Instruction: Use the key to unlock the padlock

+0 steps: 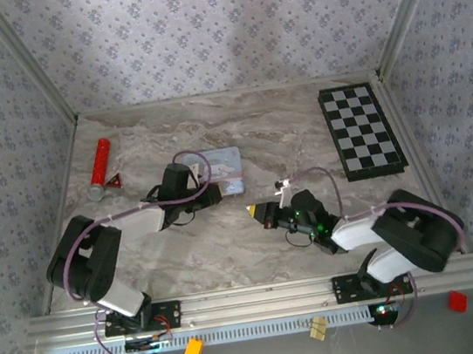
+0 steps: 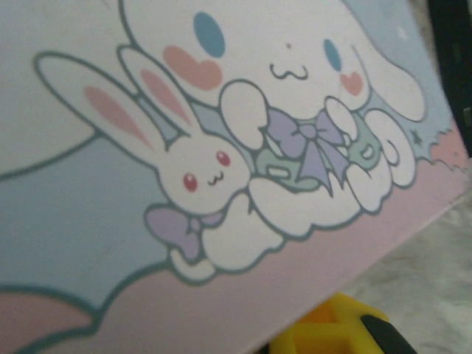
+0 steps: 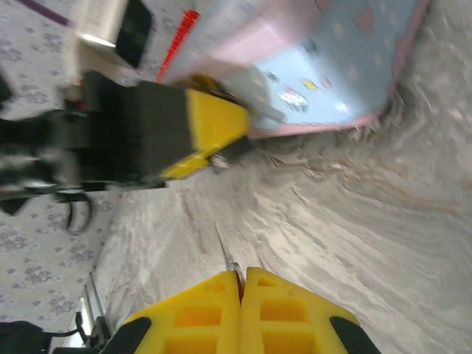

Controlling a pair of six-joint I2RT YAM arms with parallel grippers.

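Right hand [image 3: 240, 274] pinching key [image 3: 223, 248], thin metal sliver

A grey marbled table [image 1: 230, 253] is carrying a flat pale blue cartoon-printed tin [image 1: 221, 172]. A silver-tipped red cylinder [image 1: 102, 167] and a small red triangular piece [image 1: 116, 183] are lying well left of the tin, and a black-and-white chequered board [image 1: 361, 130] is lying to its right.

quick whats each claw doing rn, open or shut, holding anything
left claw: at the edge of the pale blue tin; open or shut cannot be told
right claw: shut on the key
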